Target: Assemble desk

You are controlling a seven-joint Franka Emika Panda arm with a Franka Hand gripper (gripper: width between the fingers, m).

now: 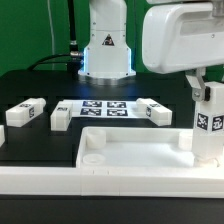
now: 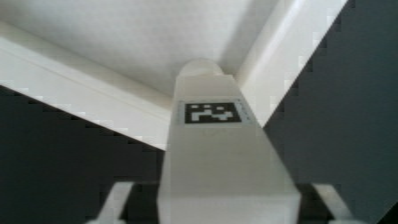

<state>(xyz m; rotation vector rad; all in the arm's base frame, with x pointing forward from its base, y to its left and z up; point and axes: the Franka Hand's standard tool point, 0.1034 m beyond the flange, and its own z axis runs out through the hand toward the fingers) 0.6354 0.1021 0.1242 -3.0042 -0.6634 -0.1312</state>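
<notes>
The white tray-like tabletop (image 1: 130, 150) lies at the front with its rim up. One white tagged leg (image 1: 208, 125) stands upright at its corner on the exterior view's right. My gripper (image 1: 205, 88) is around the top of this leg. In the wrist view the leg (image 2: 217, 130) runs between my fingers (image 2: 121, 200), and a black finger pad touches it on each side, and the jaws are closed on the leg. Three more tagged legs lie on the black table behind the tabletop: two on the left (image 1: 25, 112) (image 1: 60, 116) and one on the right (image 1: 153, 112).
The marker board (image 1: 103, 107) lies flat between the loose legs. The robot base (image 1: 105, 50) stands behind it. A long white border bar (image 1: 60, 185) runs along the front edge. Inside the tray, the tabletop rim (image 2: 71, 75) shows in the wrist view.
</notes>
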